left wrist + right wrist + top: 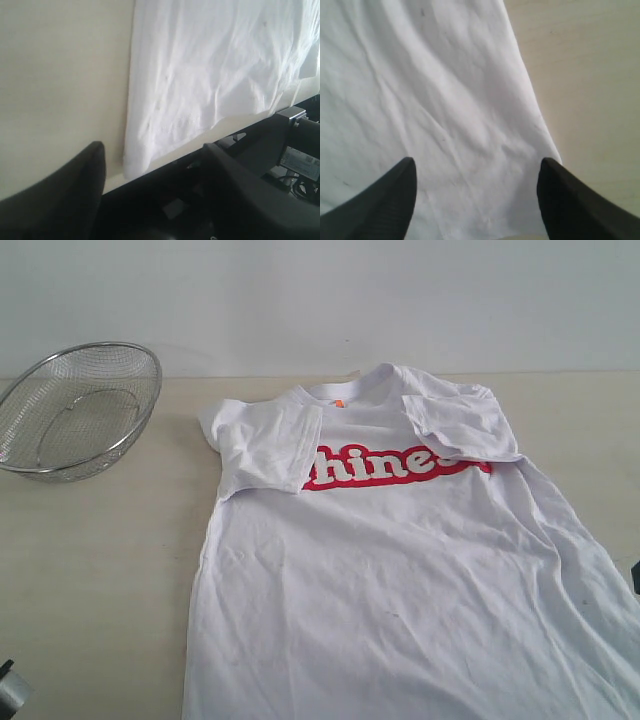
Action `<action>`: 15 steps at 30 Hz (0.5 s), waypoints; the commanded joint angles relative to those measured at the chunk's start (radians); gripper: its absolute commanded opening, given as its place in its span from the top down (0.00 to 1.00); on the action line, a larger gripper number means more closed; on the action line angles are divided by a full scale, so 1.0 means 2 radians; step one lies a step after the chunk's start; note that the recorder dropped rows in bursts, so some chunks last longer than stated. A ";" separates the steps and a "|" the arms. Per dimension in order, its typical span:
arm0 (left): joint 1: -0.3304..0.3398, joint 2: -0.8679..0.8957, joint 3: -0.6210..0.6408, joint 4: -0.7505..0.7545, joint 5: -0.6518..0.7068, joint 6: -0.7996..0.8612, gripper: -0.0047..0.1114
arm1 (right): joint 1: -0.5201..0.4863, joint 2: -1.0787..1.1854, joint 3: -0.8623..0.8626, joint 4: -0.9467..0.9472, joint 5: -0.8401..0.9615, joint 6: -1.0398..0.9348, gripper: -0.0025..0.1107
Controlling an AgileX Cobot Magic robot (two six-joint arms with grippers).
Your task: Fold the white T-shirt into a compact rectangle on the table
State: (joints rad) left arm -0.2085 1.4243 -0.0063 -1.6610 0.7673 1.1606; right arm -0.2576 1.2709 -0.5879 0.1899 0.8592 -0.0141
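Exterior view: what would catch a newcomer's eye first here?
The white T-shirt lies spread across the table, filling most of the view's right side. Both sleeves are folded in over its red lettering. A steel mesh bowl stands at the far left.

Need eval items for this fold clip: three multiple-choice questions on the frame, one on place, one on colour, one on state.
1. In the exterior view, where is the mesh bowl relative to the white T-shirt?
A) to its left, apart
B) on top of it
C) to its right

2. What colour backs the chest lettering?
A) blue
B) red
C) green

3. How do the sleeves lie?
A) spread outward
B) both folded in over the chest
C) rolled up

Answers:
1 A, the bowl sits clear of the shirt near the left edge.
2 B, a red band surrounds the white letters.
3 B, each sleeve covers one end of the lettering.
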 commanded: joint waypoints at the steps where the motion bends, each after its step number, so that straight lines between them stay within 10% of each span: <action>1: 0.000 0.001 0.003 0.003 0.010 -0.004 0.50 | 0.001 -0.003 0.000 -0.001 -0.003 -0.001 0.44; 15: 0.000 0.001 0.003 -0.010 0.007 -0.001 0.50 | 0.001 -0.003 0.000 0.002 -0.001 -0.001 0.44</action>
State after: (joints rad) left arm -0.2085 1.4243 -0.0039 -1.6713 0.7711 1.1606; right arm -0.2576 1.2709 -0.5879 0.1922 0.8592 -0.0141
